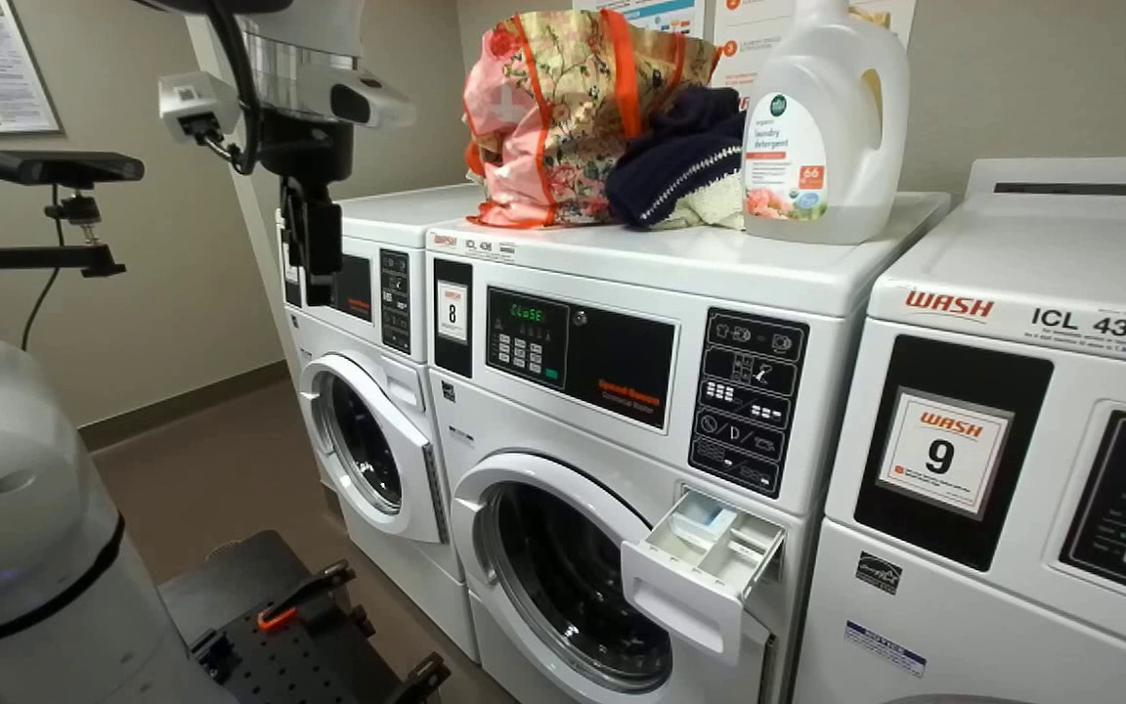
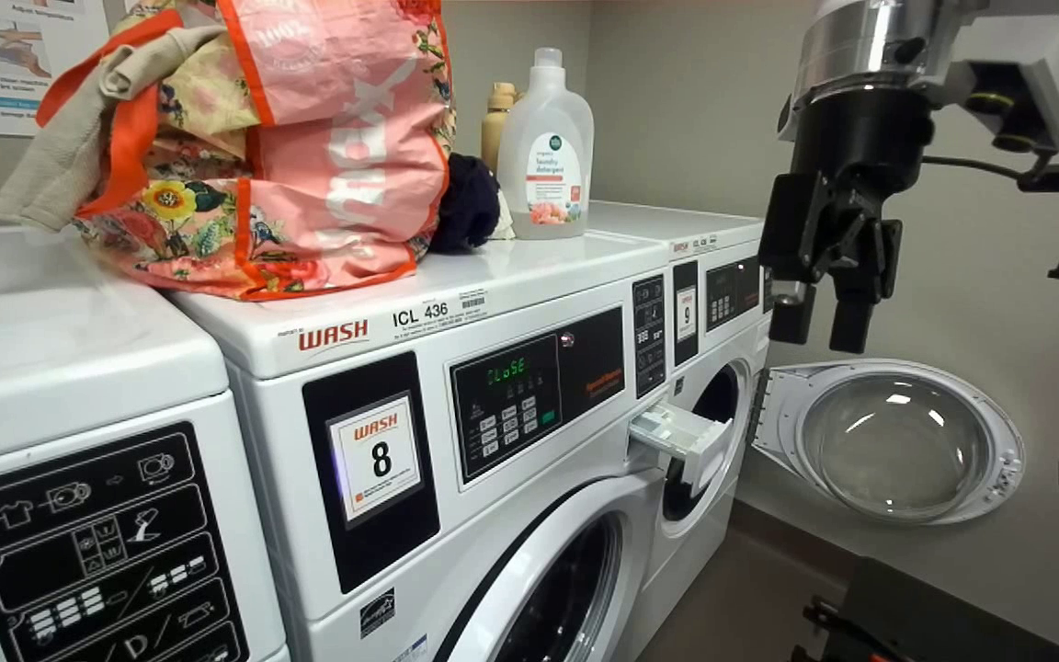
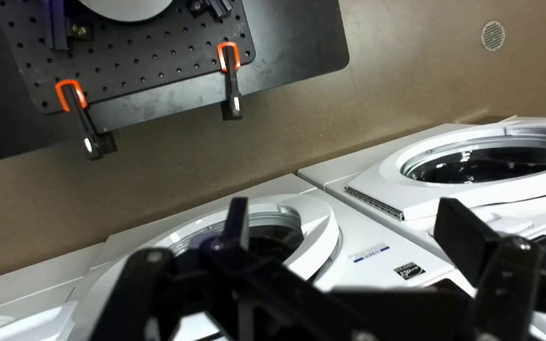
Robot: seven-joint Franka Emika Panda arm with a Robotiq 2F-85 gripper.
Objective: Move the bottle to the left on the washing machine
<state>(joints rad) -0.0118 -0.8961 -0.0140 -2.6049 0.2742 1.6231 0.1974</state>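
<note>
The bottle, a large white detergent jug [image 1: 827,186], stands upright on the washing machine [image 1: 612,259] marked 8. It also stands there in the exterior view [image 2: 545,138], near the machine's far end; the wrist view does not show it. The washing machine also appears in that exterior view [image 2: 585,260] and in the wrist view [image 3: 344,277]. My gripper [image 1: 321,284] hangs in the air in front of the machines, well apart from the bottle. In an exterior view its fingers [image 2: 821,326] are apart, and in the wrist view [image 3: 344,203] they are wide apart with nothing between.
A floral bag [image 1: 563,127] and dark clothing [image 1: 675,161] sit beside the bottle. A slim yellow bottle [image 2: 496,119] stands behind it. The detergent drawer [image 1: 690,587] sticks out. The unit marked 9 [image 1: 1042,235] adjoins; a round door [image 2: 897,450] swings open beyond.
</note>
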